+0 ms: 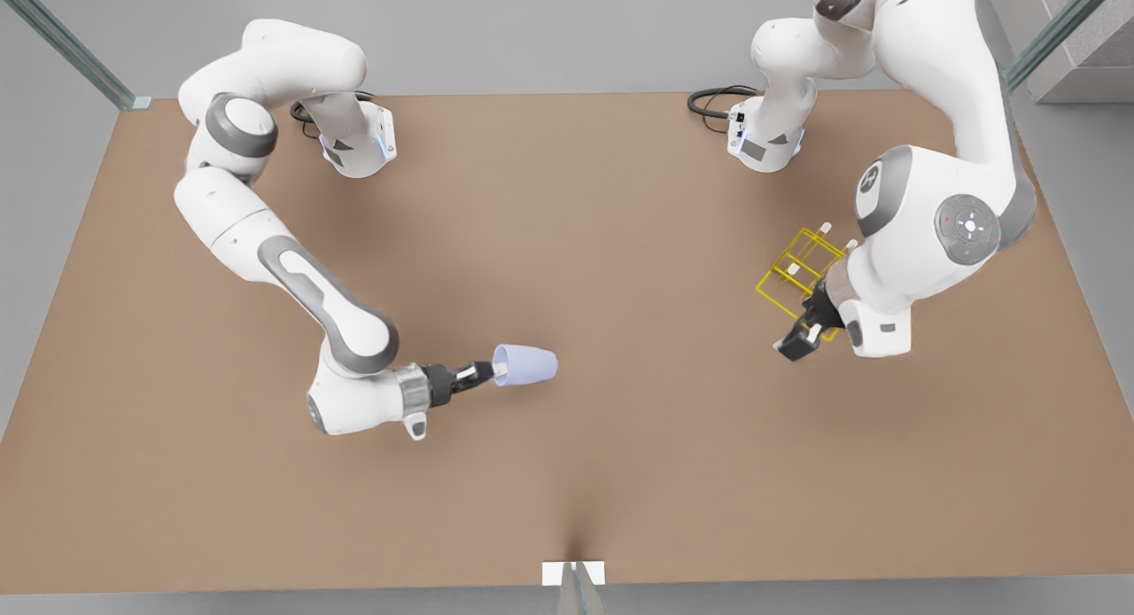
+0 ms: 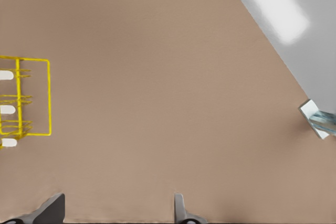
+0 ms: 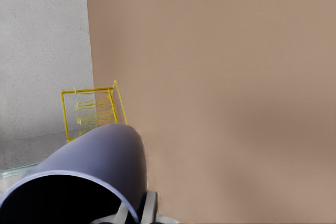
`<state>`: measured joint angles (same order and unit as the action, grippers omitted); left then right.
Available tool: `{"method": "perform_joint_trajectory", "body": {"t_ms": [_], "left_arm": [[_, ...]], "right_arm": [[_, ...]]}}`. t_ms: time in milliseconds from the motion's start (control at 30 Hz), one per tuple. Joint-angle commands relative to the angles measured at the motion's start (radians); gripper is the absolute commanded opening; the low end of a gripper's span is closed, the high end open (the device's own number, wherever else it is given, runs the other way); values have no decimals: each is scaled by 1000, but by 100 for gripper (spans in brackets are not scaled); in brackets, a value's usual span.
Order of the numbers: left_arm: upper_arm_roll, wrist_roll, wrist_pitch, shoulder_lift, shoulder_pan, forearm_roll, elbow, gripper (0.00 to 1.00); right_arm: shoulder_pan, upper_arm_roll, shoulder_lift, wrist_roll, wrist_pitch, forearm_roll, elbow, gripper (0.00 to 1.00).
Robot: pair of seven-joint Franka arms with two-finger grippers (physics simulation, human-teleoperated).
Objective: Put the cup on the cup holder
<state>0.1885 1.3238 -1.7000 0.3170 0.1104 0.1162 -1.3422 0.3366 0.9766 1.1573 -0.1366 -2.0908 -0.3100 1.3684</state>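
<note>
The lavender-blue cup hangs on its side above the table, left of centre in the front view, rim toward the wrist. My right gripper is shut on its rim; in the right wrist view the cup looms close with the gripper pinching its wall. The yellow wire cup holder stands at the front view's right, partly hidden by the other arm. My left gripper hovers just in front of it, open and empty; its fingers stand wide apart, with the cup holder beside them.
The brown table stretches wide between the two arms. Black cables lie by the arm bases at the back. A white bracket sits at the table's front edge, and glass posts stand at the back corners.
</note>
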Motion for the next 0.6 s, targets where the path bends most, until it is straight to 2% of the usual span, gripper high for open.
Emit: {"method": "perform_joint_trajectory", "body": {"t_ms": [0,67,167,300,467,567], "left_arm": [[26,115,-30,0,0,26,0,100],[78,478,-90,4,28,22,0,100],[78,991,-177,10,156,16,2,100],[78,1295,-276,31,233,16,2,100],[78,1390,-303,60,340,-79,2,100],[80,1204,-306,112,365,-159,5,100]], "right_arm": [[4,16,16,0,0,0,-6,28],[9,76,81,0,0,0,-40,28],[-17,105,131,0,-15,2,-81,28],[-82,152,188,2,-66,2,-141,28],[-128,188,239,2,-81,2,-219,28],[-133,191,245,0,-81,2,-222,28]]}}
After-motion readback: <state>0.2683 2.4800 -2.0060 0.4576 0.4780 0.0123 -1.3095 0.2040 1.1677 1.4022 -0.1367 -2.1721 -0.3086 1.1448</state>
